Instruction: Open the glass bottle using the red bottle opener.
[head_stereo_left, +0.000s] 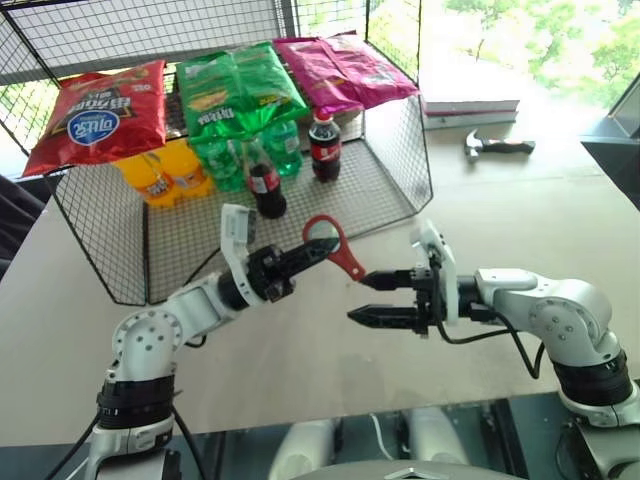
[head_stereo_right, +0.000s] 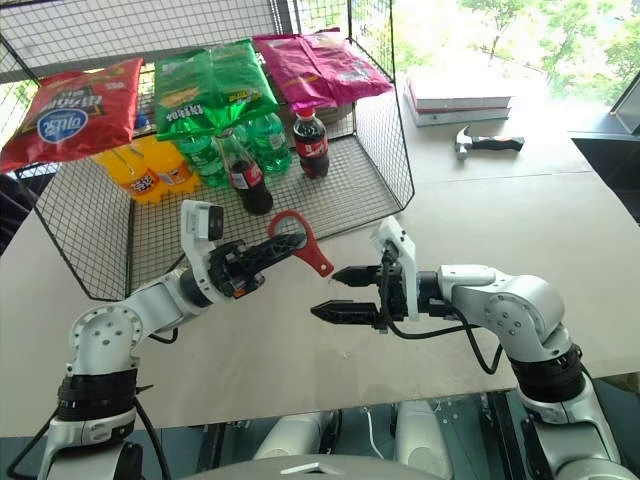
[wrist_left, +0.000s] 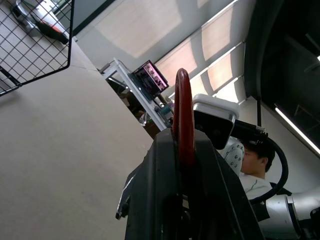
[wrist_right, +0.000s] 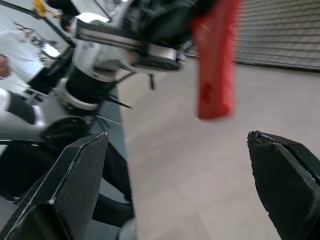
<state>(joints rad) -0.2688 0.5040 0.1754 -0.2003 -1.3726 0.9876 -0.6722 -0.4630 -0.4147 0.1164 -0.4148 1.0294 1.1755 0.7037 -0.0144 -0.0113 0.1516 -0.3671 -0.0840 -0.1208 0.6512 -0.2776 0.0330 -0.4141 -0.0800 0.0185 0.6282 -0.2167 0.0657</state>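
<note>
The red bottle opener (head_stereo_left: 338, 248) hangs in the air over the table, and my left gripper (head_stereo_left: 318, 251) is shut on its ring end, with the handle pointing toward my right gripper. My right gripper (head_stereo_left: 358, 298) stands open just right of and below the handle tip, not touching it. In the right wrist view the opener's handle (wrist_right: 215, 65) hangs ahead of the spread fingers (wrist_right: 75, 180). The glass bottle (head_stereo_left: 265, 184), with dark liquid and a red label, stands upright inside the wire basket (head_stereo_left: 395, 150), behind the left gripper.
The basket also holds a plastic cola bottle (head_stereo_left: 324, 146), green bottles (head_stereo_left: 283, 145), orange bottles (head_stereo_left: 165, 172) and chip bags (head_stereo_left: 100, 112) on top. A hammer (head_stereo_left: 497, 146) and stacked books (head_stereo_left: 470, 108) lie at the back right. A person (wrist_left: 255, 160) is seen in the wrist views.
</note>
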